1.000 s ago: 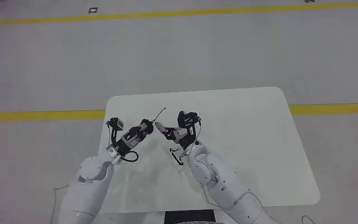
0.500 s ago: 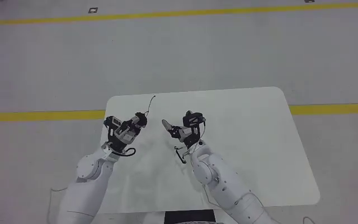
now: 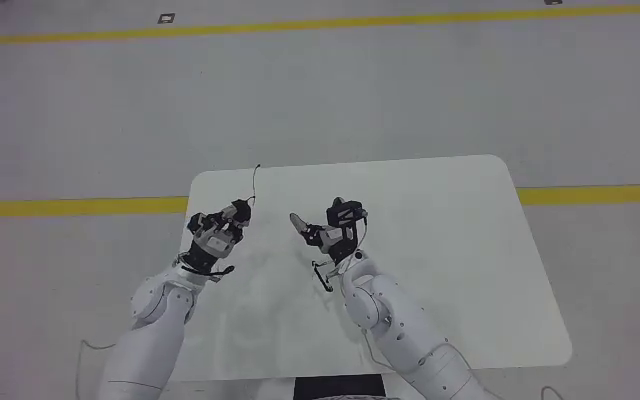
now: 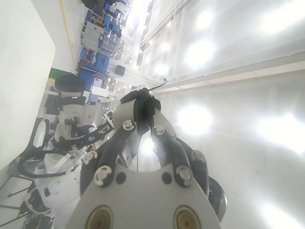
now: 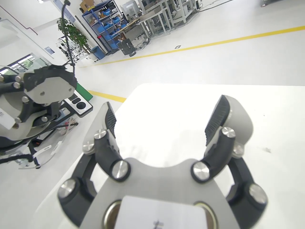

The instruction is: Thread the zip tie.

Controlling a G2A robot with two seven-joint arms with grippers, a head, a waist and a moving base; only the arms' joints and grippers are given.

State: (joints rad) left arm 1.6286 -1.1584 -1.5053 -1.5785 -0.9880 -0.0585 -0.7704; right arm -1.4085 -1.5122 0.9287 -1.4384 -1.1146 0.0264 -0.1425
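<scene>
Your table [image 3: 450,250] is a smooth, matte white slab with rounded corners, and both arms are raised over its near left part.

The right gripper [image 5: 166,110] is spread wide with nothing in it. Its fingers are brushed grey metal on black links with round silver pins, and the pads [image 5: 110,120] facing inward are black and finely ribbed.

Beside it, a little apart, the left gripper [image 3: 238,212] is clenched on the zip tie [image 3: 253,185]. Its fingertips are flat grey plates wrapped in a crumpled black covering, pressed tight together.

The zip tie is a thin black strip, slightly bowed. It rises out of those closed tips towards the table's far edge and ends in a small blocky head. It is clear of the table and the right gripper.

Past the table you have a glossy pale grey floor [image 3: 400,100] crossed by yellow lines [image 3: 350,22]. Farther back stand blue shelves [image 5: 104,22] with blue bins, metal-framed workbenches [image 5: 166,13] and a leafy green plant [image 5: 71,33].
</scene>
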